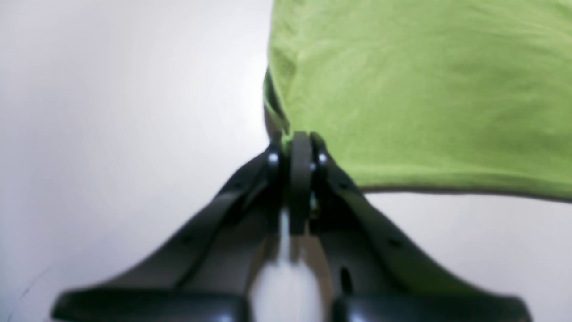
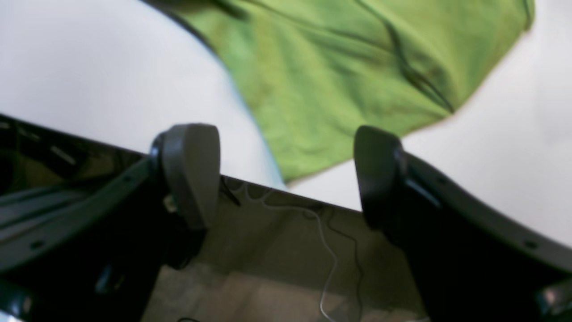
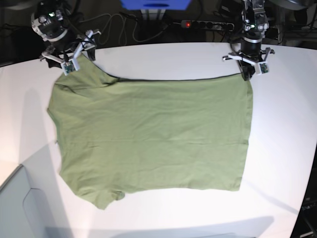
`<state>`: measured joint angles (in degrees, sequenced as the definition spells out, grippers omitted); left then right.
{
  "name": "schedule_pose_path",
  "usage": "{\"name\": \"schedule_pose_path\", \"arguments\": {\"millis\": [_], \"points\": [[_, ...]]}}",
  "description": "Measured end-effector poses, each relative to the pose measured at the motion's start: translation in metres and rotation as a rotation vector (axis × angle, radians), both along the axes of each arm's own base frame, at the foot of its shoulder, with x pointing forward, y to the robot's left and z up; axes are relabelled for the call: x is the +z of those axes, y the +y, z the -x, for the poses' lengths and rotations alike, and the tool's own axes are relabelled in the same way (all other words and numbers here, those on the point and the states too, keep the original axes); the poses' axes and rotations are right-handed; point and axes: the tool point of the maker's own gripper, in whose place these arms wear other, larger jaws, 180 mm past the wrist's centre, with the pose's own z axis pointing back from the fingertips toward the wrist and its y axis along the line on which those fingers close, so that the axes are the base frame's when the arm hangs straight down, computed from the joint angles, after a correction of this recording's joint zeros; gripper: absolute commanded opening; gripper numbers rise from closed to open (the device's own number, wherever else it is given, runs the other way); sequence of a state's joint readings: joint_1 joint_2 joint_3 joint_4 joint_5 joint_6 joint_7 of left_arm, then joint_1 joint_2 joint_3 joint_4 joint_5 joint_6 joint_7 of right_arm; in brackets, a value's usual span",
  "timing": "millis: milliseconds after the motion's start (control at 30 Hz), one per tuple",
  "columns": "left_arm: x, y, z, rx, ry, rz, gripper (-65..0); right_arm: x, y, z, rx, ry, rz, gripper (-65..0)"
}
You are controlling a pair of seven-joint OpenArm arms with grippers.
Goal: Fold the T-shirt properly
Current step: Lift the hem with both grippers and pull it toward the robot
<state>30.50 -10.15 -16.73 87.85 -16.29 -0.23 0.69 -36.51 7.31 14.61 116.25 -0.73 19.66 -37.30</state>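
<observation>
You are at the grasping step that opens the fold: the T-shirt [image 3: 148,134] lies spread flat across the white table [image 3: 282,124], still unfolded, and the 2 arms sit at its far edge.

Going left to right in the base view, the right gripper [image 3: 69,58] comes first, above the far-left sleeve corner. Its wrist view shows the jaws standing wide apart, with the sleeve [image 2: 339,76] lying on the table beyond the pads and nothing between them. It holds nothing, so your next move there is, in my judgement, to lower it until the pads straddle the sleeve edge, then close.

Across the cloth to the right, the left gripper [image 3: 250,69] sits on the far-right hem corner. Its wrist view shows the jaws pressed together, with the corner [image 1: 286,120] of green fabric running into the pinch. It looks clamped on the shirt.

Once both corners are held, you will probably need to lift them together and evenly, or the thin fabric could skew.
</observation>
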Motion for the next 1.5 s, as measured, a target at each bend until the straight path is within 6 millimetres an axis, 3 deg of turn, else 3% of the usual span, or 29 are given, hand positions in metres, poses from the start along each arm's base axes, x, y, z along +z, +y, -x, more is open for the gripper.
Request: {"name": "schedule_pose_path", "arguments": {"millis": [300, 533, 633, 833, 1067, 1167, 1333, 1500], "points": [[0.0, 0.0, 0.003, 0.0, 0.001, -0.002, -65.0, -0.045, -0.007, 0.01, -0.045, 0.09, -0.039, -20.1], [0.0, 0.0, 0.003, 0.0, 0.001, -0.001, -65.0, -0.052, -0.006, 0.001, -0.07, 0.027, -0.096, -23.2], [0.0, 0.0, 0.003, 0.0, 0.001, -0.001, -65.0, -0.052, -0.01, -0.001, -0.063, 0.024, -0.085, -33.8], [-0.001, 0.0, 0.003, 0.0, 0.003, -0.001, -65.0, -0.052, -0.015, 0.0, -0.055, 0.031, -0.07, -64.9], [0.0, 0.002, 0.008, 0.002, 0.013, -0.005, -65.0, -0.046, -0.022, 0.008, -0.051, 0.057, -0.037, -64.9], [0.0, 0.002, 0.009, 0.002, 0.014, -0.006, -65.0, -0.031, -0.038, 0.012, -0.071, 0.045, 0.023, -64.9], [0.001, 0.0, 0.02, -0.006, 0.034, -0.011, -65.0, 0.006, -0.046, -0.004, -0.074, -0.066, 0.057, -64.9], [0.008, -0.006, 0.043, -0.031, 0.07, -0.021, -65.0, 0.008, -0.05, 0.005, -0.075, -0.047, 0.076, -64.9]]}}
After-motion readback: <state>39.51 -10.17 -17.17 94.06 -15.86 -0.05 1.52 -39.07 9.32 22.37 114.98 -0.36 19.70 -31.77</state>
